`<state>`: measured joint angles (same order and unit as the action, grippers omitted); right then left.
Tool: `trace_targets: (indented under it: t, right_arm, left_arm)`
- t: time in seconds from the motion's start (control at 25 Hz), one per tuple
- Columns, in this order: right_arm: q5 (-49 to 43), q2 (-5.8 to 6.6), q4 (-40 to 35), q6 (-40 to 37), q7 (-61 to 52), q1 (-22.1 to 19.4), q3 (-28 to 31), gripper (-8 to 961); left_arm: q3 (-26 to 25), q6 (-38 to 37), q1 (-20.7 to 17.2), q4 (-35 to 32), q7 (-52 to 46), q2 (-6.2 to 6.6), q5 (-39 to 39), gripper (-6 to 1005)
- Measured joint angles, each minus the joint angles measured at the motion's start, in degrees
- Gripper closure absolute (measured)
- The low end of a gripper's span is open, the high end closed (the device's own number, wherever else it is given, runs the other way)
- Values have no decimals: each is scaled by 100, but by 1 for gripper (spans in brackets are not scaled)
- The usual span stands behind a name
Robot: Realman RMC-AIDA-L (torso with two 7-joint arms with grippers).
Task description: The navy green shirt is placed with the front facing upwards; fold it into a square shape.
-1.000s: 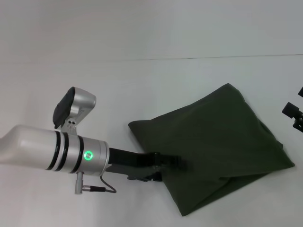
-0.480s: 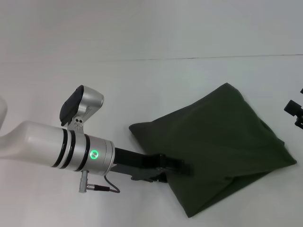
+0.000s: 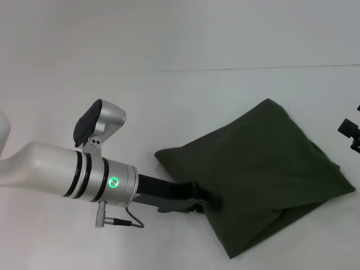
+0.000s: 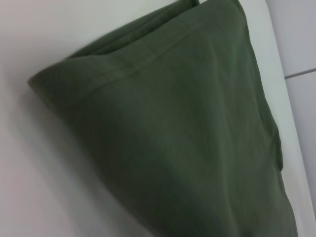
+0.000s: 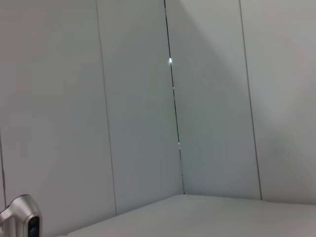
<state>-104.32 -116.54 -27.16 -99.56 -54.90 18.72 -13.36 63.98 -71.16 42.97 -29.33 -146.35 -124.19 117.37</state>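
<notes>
With the navy green shirt (image 3: 261, 174) already folded near the worktop's (image 3: 169, 112) right edge, the left tool (image 3: 207, 199) meets its near-left hem, apparently to straighten it, though its grip cannot be told; the right tool (image 3: 350, 133) sits parked by the right edge.

Soft, even light falls from overhead on the white tabletop (image 3: 169, 112), leaving only a faint shadow beside the navy green shirt (image 3: 259, 174). The left wrist view is blurred, the cloth out of focus. A small glare spot dots the wall seam (image 5: 170, 60).
</notes>
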Motion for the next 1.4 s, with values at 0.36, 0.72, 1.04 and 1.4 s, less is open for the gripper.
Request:
trace_targets:
  t: [0.36, 0.72, 1.04, 1.4]
  right_arm:
    - [0, -6, 0, -1, 1, 20, 0, 219]
    - [-1, -51, 0, 50, 0, 60, 0, 218]
    - [-21, -118, 48, 234, -14, 177, -49, 218]
    - [-45, -290, 78, 512, -7, 394, -195, 219]
  left_arm:
    - [55, -8, 47, 8, 81, -9, -28, 776]
    - [-105, -113, -136, -122, 431, 38, -39, 872]
    - [-699, -347, -644, -541, 735, 202, -1, 906]
    - [-1767, -406, -773, -581, 1196, 410, 562, 917]
